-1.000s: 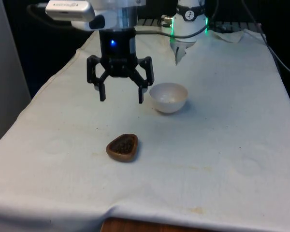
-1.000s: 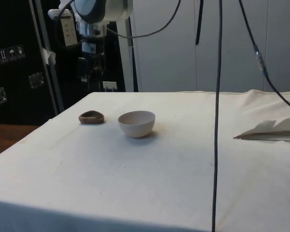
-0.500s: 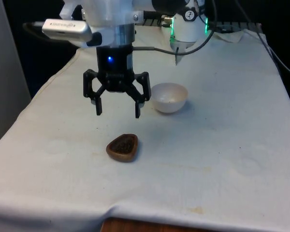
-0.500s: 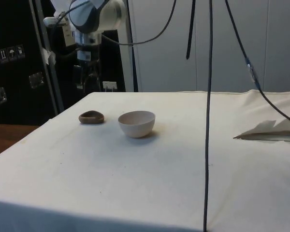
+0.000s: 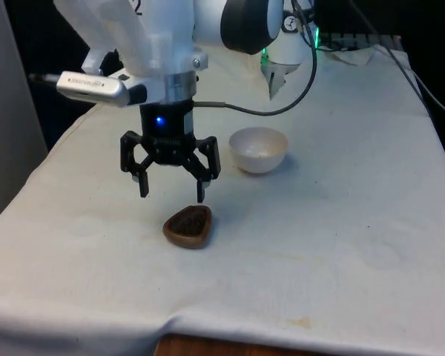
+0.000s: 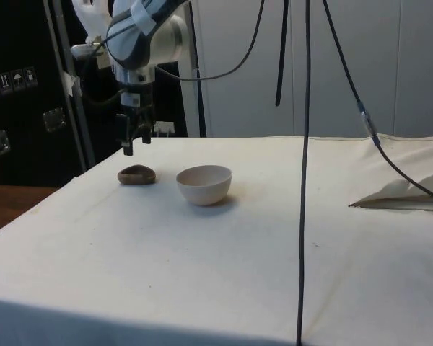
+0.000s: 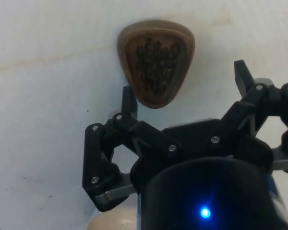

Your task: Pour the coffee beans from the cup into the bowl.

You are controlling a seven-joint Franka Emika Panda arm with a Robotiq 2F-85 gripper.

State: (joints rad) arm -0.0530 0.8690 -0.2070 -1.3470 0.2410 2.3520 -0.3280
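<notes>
A small brown wooden cup with dark coffee beans in it lies on the white cloth. My black gripper hangs open a little above the cloth, just above the cup and slightly toward the front view's left, with nothing between its fingers. A white bowl stands beyond the cup, toward the front view's right, and looks empty.
A folded white sheet lies on the cloth far from the cup. Black cables hang down in the side view. The table's near edge runs a short way in front of the cup.
My gripper has come down toward the cup and slightly to the front view's left, still open. The cup and the bowl have stayed where they were.
</notes>
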